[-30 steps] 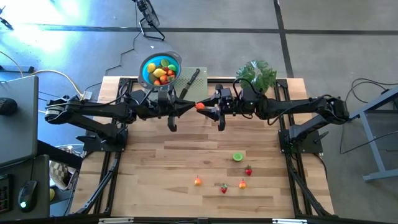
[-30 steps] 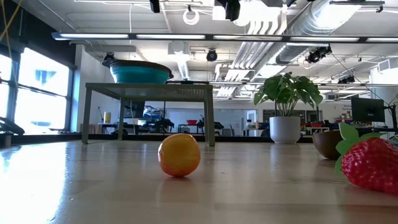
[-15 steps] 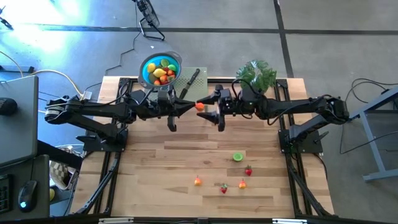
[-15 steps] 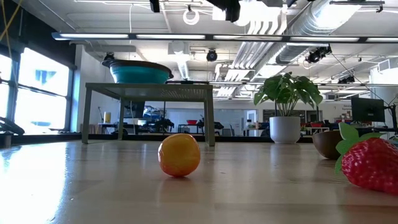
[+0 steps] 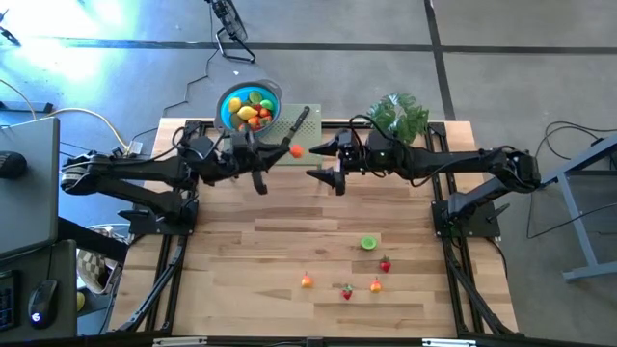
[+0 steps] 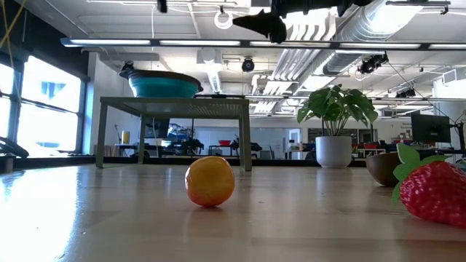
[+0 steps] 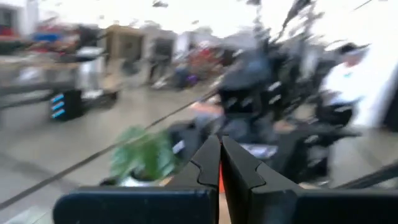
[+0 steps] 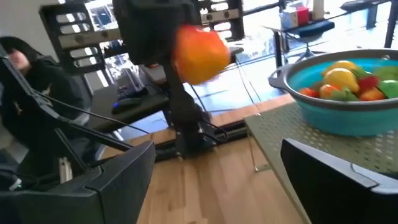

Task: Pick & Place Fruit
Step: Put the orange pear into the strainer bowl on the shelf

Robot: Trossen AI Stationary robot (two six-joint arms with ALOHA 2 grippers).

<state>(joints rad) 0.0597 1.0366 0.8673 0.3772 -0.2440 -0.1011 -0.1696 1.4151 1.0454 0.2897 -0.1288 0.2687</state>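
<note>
A small round orange fruit (image 5: 296, 150) hangs in the air over the far middle of the table, with my left gripper (image 5: 287, 152) shut on it. My right gripper (image 5: 323, 160) stands open just right of it, fingers spread and apart from the fruit (image 8: 199, 53). The blue bowl (image 5: 231, 114), with several fruit in it, stands on a green mesh stand (image 5: 285, 123) at the far edge. More fruit lie on the near table: a lime half (image 5: 368, 243), strawberries (image 5: 385, 264) and orange pieces (image 5: 307, 280). My left gripper pinches the orange fruit between its two fingers; in the left wrist view only a sliver of it (image 7: 221, 182) shows between them. The fingers come about level from the table's left. The fruit is lifted clear, well above the table.
A black-handled knife (image 5: 297, 125) lies on the green mesh stand beside the bowl. A potted plant (image 5: 397, 114) stands at the far right. The bare wood in the middle of the table (image 5: 289, 231) is free room.
My right gripper has opened and let go of the orange fruit, which both grippers held a second ago. My left gripper, still shut on it, has drawn back toward the table's left and far edge, nearer the bowl, carrying the fruit away from the right fingers.
</note>
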